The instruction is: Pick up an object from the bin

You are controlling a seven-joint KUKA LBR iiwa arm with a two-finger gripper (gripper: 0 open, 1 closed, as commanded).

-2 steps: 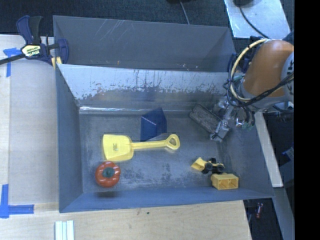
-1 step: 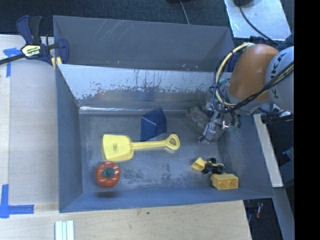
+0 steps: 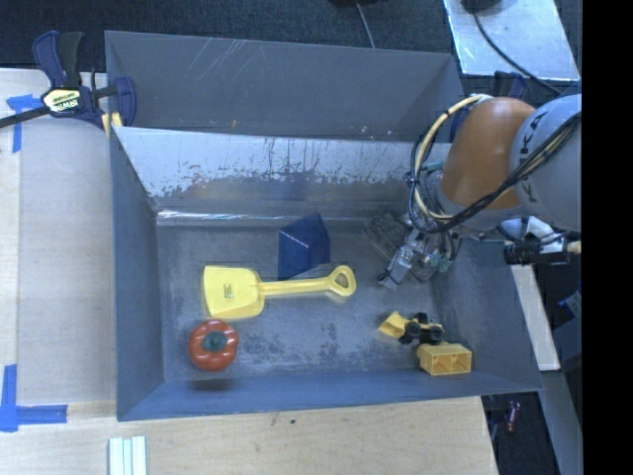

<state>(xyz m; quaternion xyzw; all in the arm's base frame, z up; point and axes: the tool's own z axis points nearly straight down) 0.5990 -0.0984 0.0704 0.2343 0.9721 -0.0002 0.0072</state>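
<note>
Claw (image 3: 399, 265) hangs near the yellow-and-black toy (image 3: 410, 327), bin's right

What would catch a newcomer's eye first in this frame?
The yellow toy shovel lying flat mid-bin, with a red tomato by its blade at the front left corner. On the right, the gripper hangs low above bare floor, near a small yellow-and-black toy.

The arm (image 3: 556, 156) reached in from the right, its grey link sloping downward. An orange cover (image 3: 483, 156) sat round the wrist, and yellow and black cables (image 3: 427, 171) looped along its left side. Beneath it the gripper (image 3: 407, 263) hung low, tilted down and to the left.
</note>
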